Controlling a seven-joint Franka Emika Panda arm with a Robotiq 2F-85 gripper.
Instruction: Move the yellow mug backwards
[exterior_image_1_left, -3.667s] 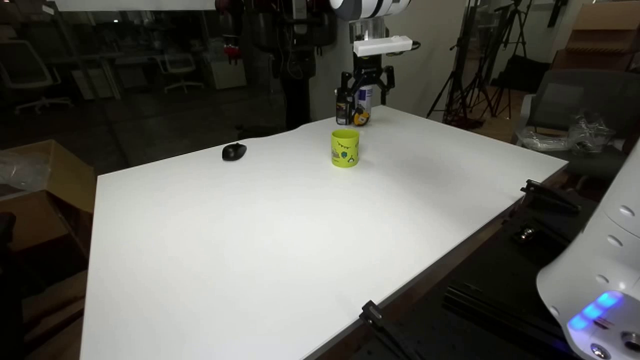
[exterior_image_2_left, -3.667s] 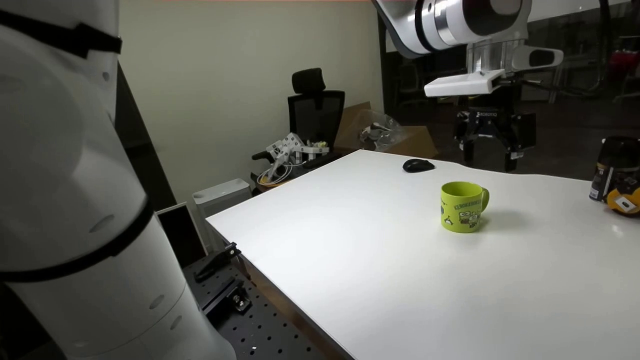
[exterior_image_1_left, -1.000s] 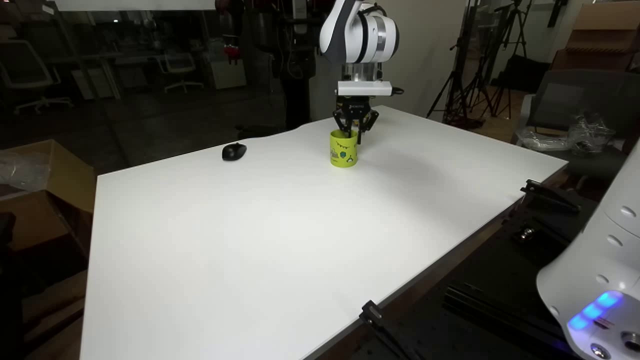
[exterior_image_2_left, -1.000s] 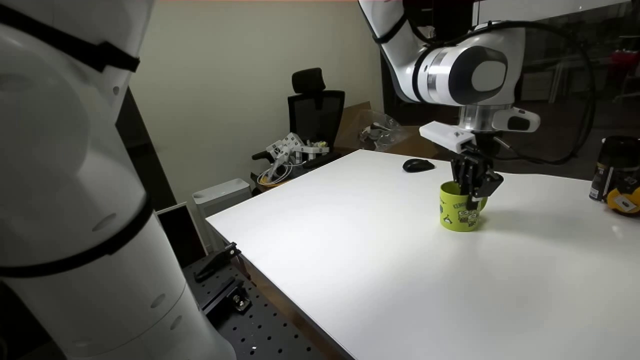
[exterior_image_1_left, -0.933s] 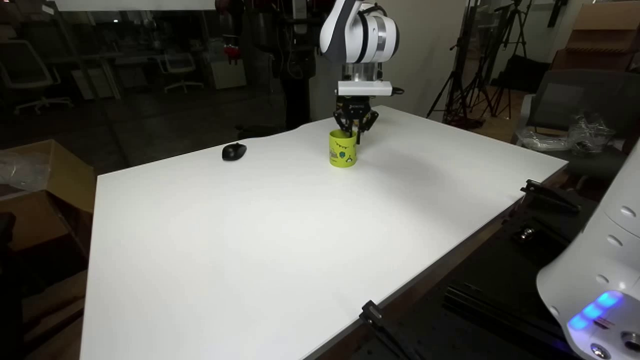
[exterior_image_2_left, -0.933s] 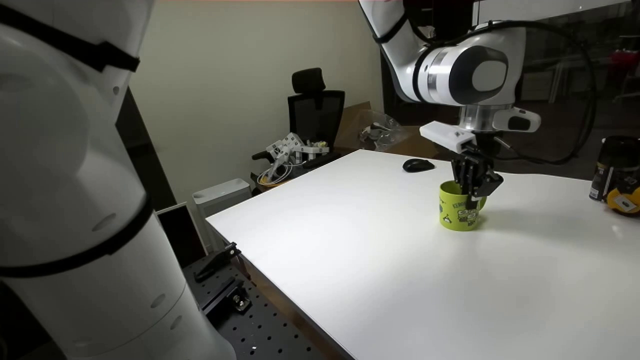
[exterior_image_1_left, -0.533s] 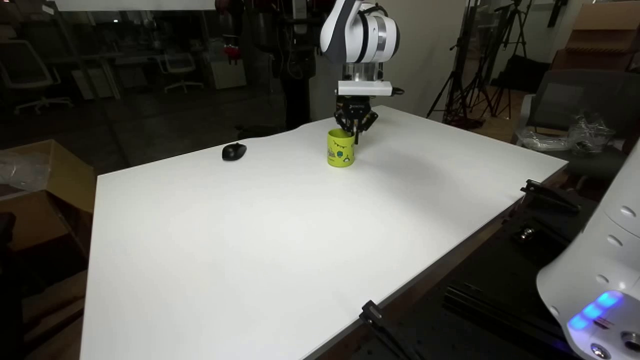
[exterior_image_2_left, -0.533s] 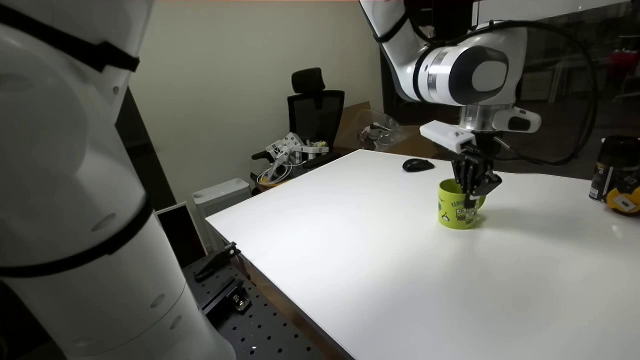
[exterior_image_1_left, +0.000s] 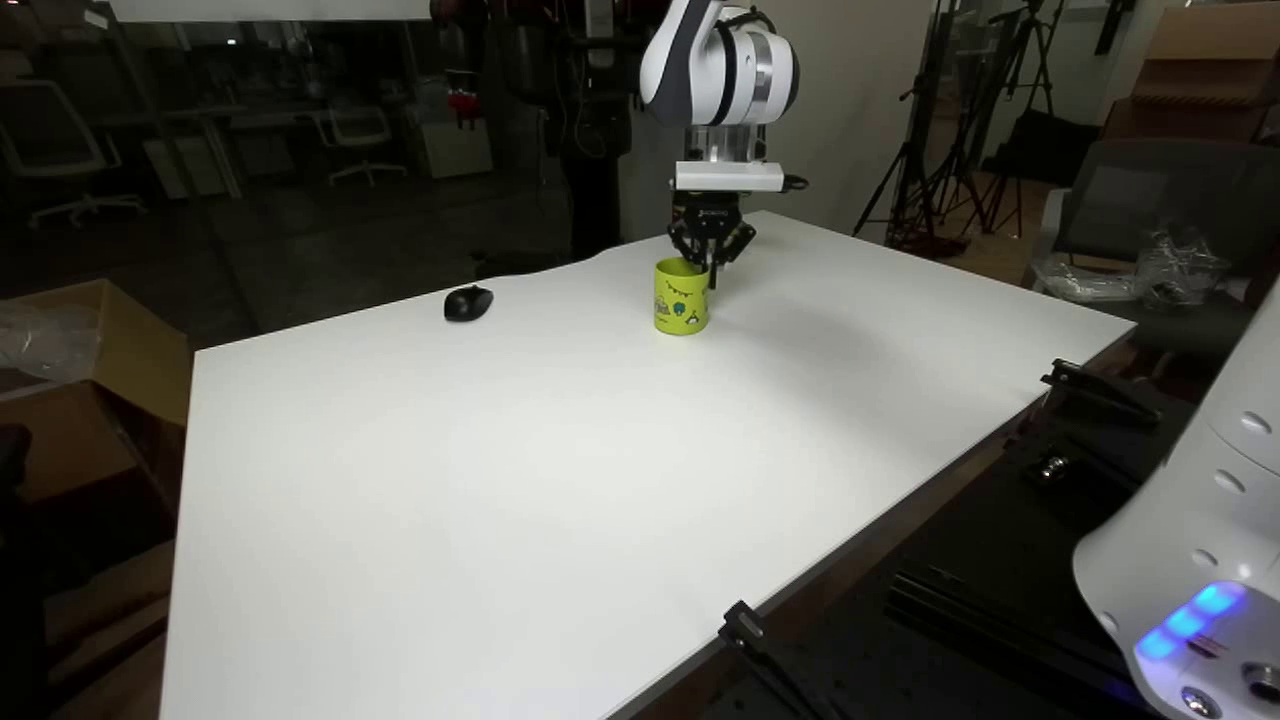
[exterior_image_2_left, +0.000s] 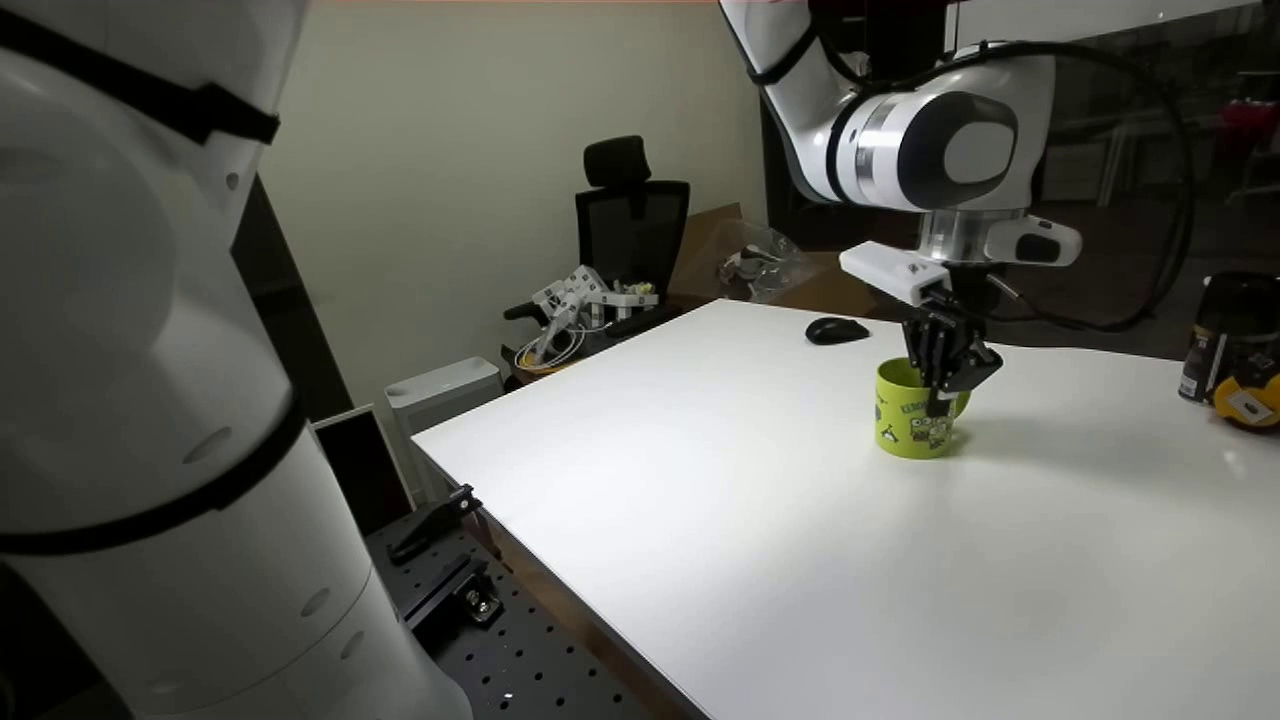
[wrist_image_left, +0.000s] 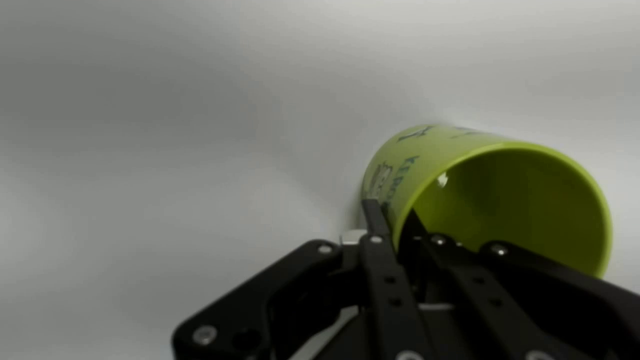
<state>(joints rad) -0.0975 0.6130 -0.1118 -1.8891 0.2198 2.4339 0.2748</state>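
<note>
The yellow mug (exterior_image_1_left: 680, 305), yellow-green with printed figures, stands upright on the white table in both exterior views. Its handle (exterior_image_2_left: 962, 403) points away to the right in an exterior view. My gripper (wrist_image_left: 393, 216) is shut on the mug's wall: in the wrist view one finger (wrist_image_left: 375, 216) lies against the printed outside and the opposite fingertip reaches inside the opening. From above, the mug's interior (wrist_image_left: 515, 210) looks bare apart from that finger. In an exterior view the gripper (exterior_image_2_left: 936, 395) covers part of the mug's print and rim.
A black computer mouse (exterior_image_1_left: 468, 303) lies near the table's far edge. Toward the right in an exterior view stand a dark bottle (exterior_image_2_left: 1222, 335) and a yellow-black tape measure (exterior_image_2_left: 1250, 402). Black clamps (exterior_image_1_left: 745, 628) sit along the table's near edge (exterior_image_1_left: 850, 540).
The arm has come down from above the far part of the table to the mug. Over the last second the fingers closed on its wall, and the mug shifted slightly left in both exterior views.
</note>
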